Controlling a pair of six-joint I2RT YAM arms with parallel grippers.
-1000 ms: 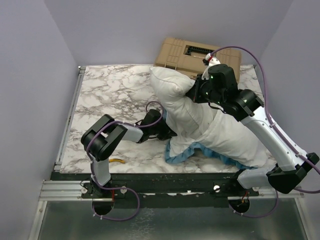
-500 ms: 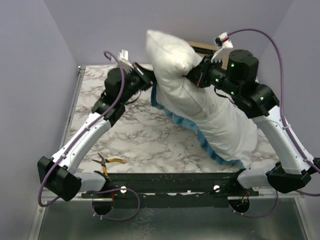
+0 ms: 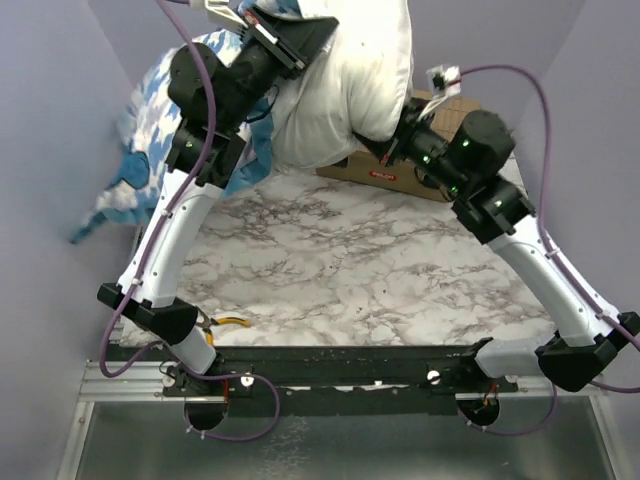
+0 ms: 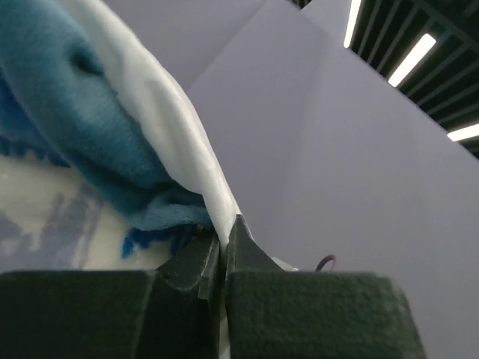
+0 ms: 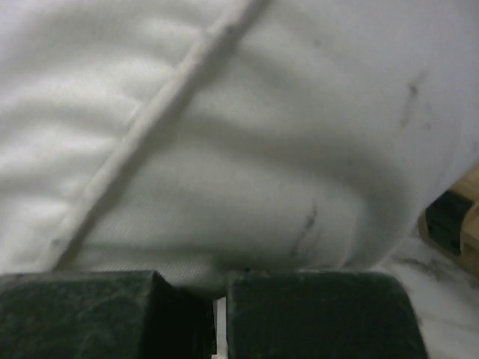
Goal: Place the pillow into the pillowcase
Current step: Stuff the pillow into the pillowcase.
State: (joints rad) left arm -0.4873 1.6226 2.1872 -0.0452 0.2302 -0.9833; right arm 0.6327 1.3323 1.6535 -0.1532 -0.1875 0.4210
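Pillow [image 3: 350,70], aloft and upright at 12 o'clock, pinched low by right claw [image 3: 388,140] at 1; left claw [image 3: 290,45] at 11 pinches pillowcase [image 3: 140,120], draped toward 9.

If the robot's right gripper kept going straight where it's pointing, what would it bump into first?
The pillow. The right gripper is shut on its white fabric, and that fabric fills nearly the whole wrist view straight ahead.

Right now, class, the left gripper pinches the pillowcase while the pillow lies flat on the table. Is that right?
No. The left gripper does pinch the pillowcase, but the pillow hangs in the air above the table, as the top view shows.
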